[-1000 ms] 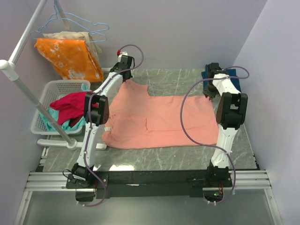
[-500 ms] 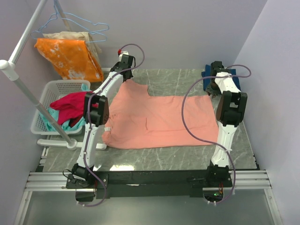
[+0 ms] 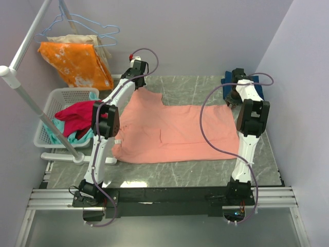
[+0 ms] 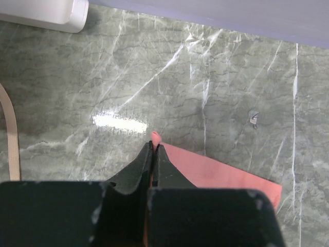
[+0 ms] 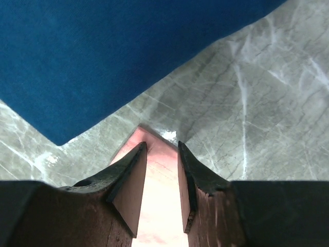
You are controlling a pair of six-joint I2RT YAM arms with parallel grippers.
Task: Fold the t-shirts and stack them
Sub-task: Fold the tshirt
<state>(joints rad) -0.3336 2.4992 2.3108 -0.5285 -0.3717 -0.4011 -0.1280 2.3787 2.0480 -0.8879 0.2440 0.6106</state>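
The salmon-pink t-shirt (image 3: 175,131) lies spread flat on the marble table (image 3: 195,87). My left gripper (image 3: 139,83) is at the shirt's far left corner. In the left wrist view the left gripper (image 4: 154,145) is shut on that pink edge (image 4: 221,175). My right gripper (image 3: 232,99) is at the shirt's far right corner. In the right wrist view the right gripper (image 5: 162,145) is open, its jaws either side of the pink corner (image 5: 154,154). The folded dark navy t-shirt (image 3: 253,85) lies just beyond; it also shows in the right wrist view (image 5: 128,51).
A white laundry basket (image 3: 51,110) left of the table holds a magenta-red garment (image 3: 74,114). An orange white-blotched cloth (image 3: 77,64) hangs on a hanger from the white rack pole (image 3: 31,98). Walls close in behind and on the right. A white foot (image 4: 41,13) shows in the left wrist view.
The right arm has shifted slightly toward the far right corner over the pink shirt's corner. The left arm and the shirt have not visibly moved.
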